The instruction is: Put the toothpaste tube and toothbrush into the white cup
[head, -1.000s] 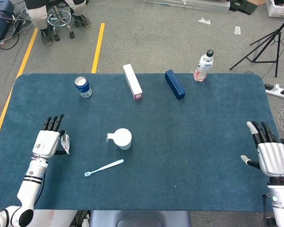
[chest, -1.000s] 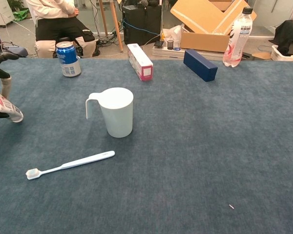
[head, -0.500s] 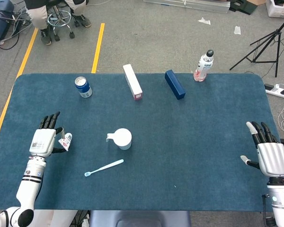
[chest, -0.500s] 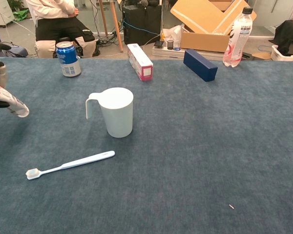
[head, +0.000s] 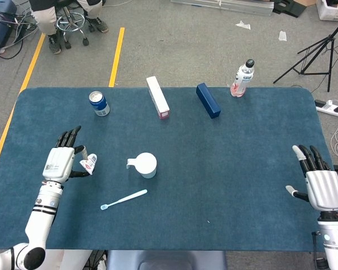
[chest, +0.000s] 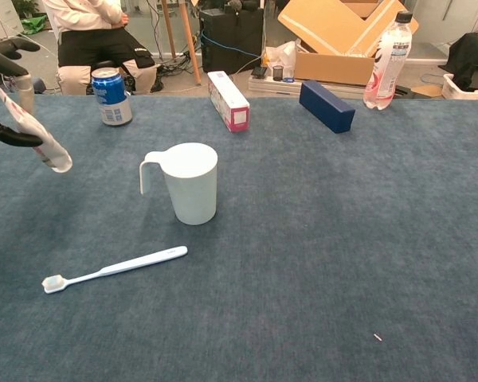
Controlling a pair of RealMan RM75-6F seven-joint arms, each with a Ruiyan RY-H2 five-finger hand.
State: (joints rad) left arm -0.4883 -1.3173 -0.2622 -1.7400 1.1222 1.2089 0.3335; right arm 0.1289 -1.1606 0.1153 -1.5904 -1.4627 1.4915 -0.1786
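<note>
While the blue-carpeted bench (head: 225,169) carries everything in reach, I judge I am in the first step, bringing the tube to the cup. My left robot hand (head: 61,163) is grasping the toothpaste tube (chest: 38,137), which hangs clear of the bench, tilted with its lower end pointing down and toward the cup. My right robot hand (head: 318,183) is released, fingers spread and holding nothing, at the far right edge, well apart from the work.

The white cup (chest: 188,182) stands upright near the middle, handle turned toward the left robot hand, mouth open. The tube is to the cup's left, near it but not above it.

The toothbrush (chest: 115,268) lies flat on the bench in front of the cup, untouched, its bristle head at the left end.

Next, as I see it, I need to carry the tube rightward until its lower end is over the cup mouth, stand it more upright, lower it in and let go. The cup looks light, so a knock on the rim could tip it.
</note>
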